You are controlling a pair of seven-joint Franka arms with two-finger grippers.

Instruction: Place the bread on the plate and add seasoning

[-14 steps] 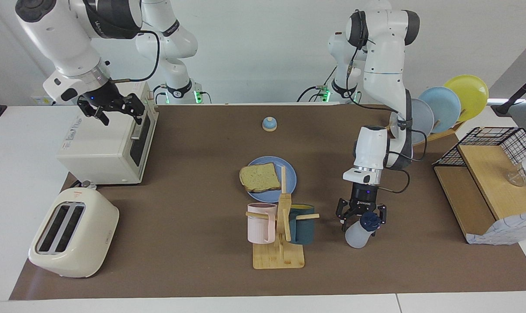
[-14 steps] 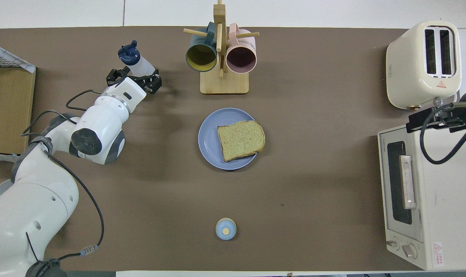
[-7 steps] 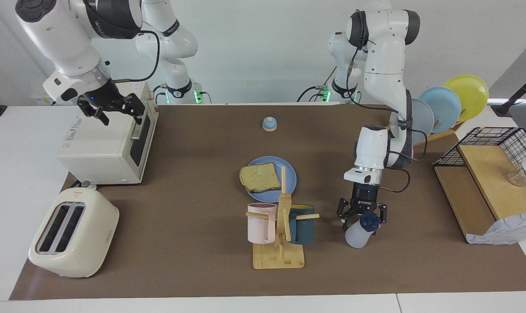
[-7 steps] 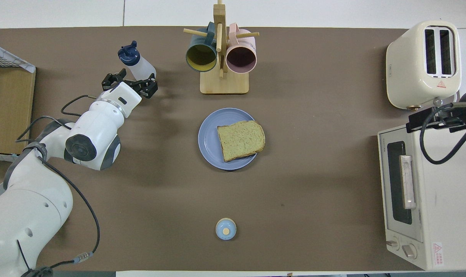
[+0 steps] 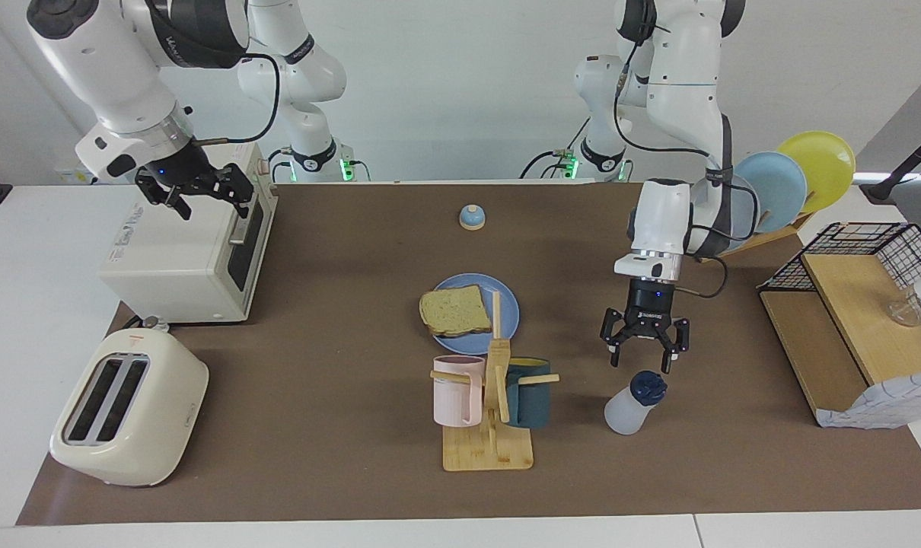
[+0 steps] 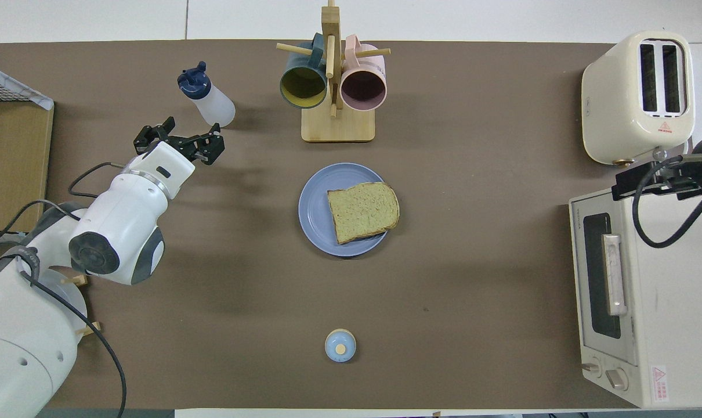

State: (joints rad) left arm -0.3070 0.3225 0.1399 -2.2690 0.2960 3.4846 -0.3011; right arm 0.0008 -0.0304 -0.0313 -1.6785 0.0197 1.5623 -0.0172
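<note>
The left gripper (image 5: 644,356) hangs fingers wide, at twelve o'clock above the bottle (image 5: 629,405). Mug rack (image 5: 495,358) hides the plate's (image 5: 511,313) edge; right gripper (image 5: 202,196) fingers wide.

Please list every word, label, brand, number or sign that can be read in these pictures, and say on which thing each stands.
No word or number can be read with certainty.
Red warning triangle, without legible words: on the toaster, below its slots.
Brand lettering on the toaster oven, beside its door: too small to read.
Red-and-white sticker near its knobs: too small to read.
</note>
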